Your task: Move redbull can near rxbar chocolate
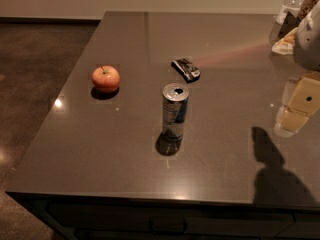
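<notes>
Inspection of the dark grey table [90, 154]: the redbull can [174, 113] stands upright near the middle of the surface, toward the front edge, with its silver top and opening facing up and a small shadow at its base. The rxbar chocolate [186, 69] lies flat behind the can and slightly to its right, set at an angle; the two are near each other but not touching, with bare tabletop between them. A red apple [105, 78] sits upright, stem up, to the left of both and apart from them. The gripper [298, 109] is at the right edge of the view, over the right side of the table, well apart from the can and touching none of the three items. Only pale cream parts of it show, and its jaws are wide apart. In the far right corner stands what may be a clear bottle [290, 9], partly cut off.
</notes>
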Tool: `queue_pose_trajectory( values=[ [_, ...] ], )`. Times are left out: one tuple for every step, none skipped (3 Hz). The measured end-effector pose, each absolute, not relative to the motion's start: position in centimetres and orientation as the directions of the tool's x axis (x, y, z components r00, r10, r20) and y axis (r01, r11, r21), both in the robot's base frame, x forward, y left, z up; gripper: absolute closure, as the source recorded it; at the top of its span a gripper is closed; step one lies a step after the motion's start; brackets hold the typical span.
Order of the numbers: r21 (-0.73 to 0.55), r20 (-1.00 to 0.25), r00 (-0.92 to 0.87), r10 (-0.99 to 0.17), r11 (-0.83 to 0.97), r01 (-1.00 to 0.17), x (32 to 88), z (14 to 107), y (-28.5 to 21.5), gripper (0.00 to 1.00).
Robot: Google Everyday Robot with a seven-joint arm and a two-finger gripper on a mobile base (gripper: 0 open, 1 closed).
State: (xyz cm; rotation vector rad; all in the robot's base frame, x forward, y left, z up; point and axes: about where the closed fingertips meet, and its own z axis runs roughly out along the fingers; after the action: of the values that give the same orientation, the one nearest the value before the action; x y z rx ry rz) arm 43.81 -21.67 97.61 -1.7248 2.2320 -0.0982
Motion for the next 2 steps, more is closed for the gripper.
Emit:
queue_pose_trajectory(
  values=[
    [-0.246,-0.207,-0.221,-0.953,0.27,-0.931,43.81,97.62,-21.67,0.0],
    [-0.234,-0.234,-0.213,-0.949,0.267,-0.935,43.86,97.86,-21.01,0.0]
  ],
)
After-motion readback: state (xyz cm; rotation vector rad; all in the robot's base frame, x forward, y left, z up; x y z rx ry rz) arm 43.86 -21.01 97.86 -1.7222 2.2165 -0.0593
